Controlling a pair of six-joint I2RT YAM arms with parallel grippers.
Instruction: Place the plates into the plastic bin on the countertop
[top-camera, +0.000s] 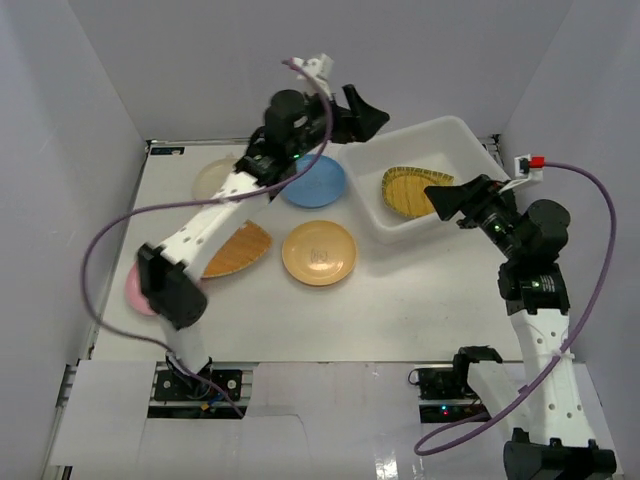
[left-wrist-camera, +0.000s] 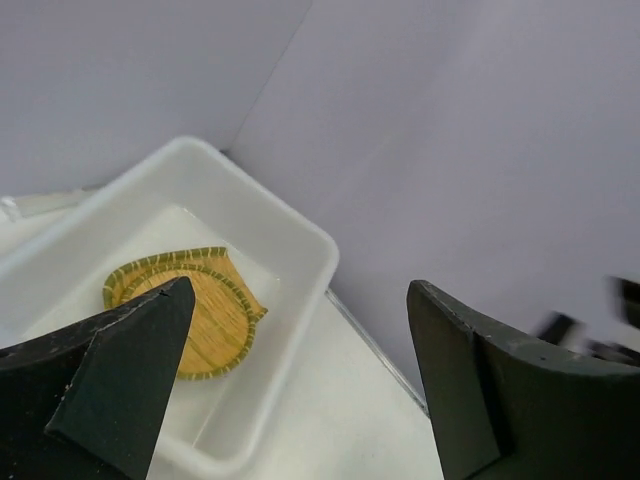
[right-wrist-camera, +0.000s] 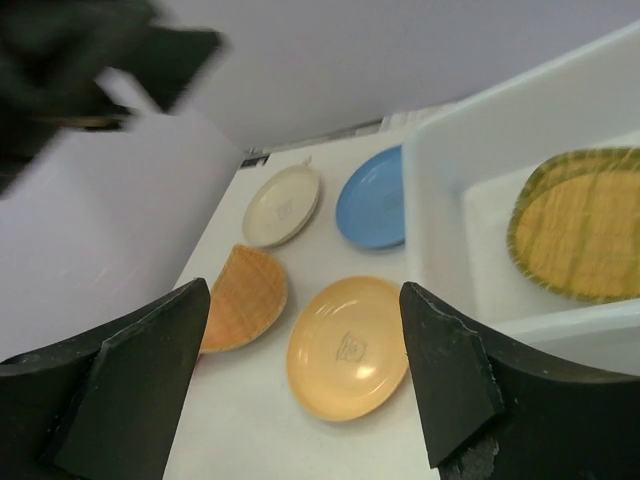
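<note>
On the white worktop (top-camera: 400, 290), right of centre and toward the far wall, sits one plastic bin (top-camera: 445, 150): white, translucent, rectangular, with rounded corners and a flared rim. Contents: one woven tray (top-camera: 405, 192) of yellow bamboo with a darker bound edge and a rounded outline, lying flat on the bin floor. Five items lie outside the bin, directly on the worktop. The blue plate (top-camera: 315, 182) is round and glossy, just beside the bin's left wall. The cream plate (top-camera: 215, 180) is round with a faint centre emblem, farther left. The orange-yellow plate (top-camera: 319, 251) is round and glossy with a centre emblem, off the bin's near-left corner. The fan-shaped tray (top-camera: 240, 250), in tan weave, lies just left of the orange-yellow plate. The pink plate (top-camera: 133, 290) is at the left edge, mostly hidden under the left arm (top-camera: 175, 290). The left gripper (left-wrist-camera: 300, 290) has its jaws wide apart and holds nothing, raised over the bin's far-left corner. The right gripper (right-wrist-camera: 305, 290) also has its jaws wide apart and holds nothing, above the bin's near rim.
</note>
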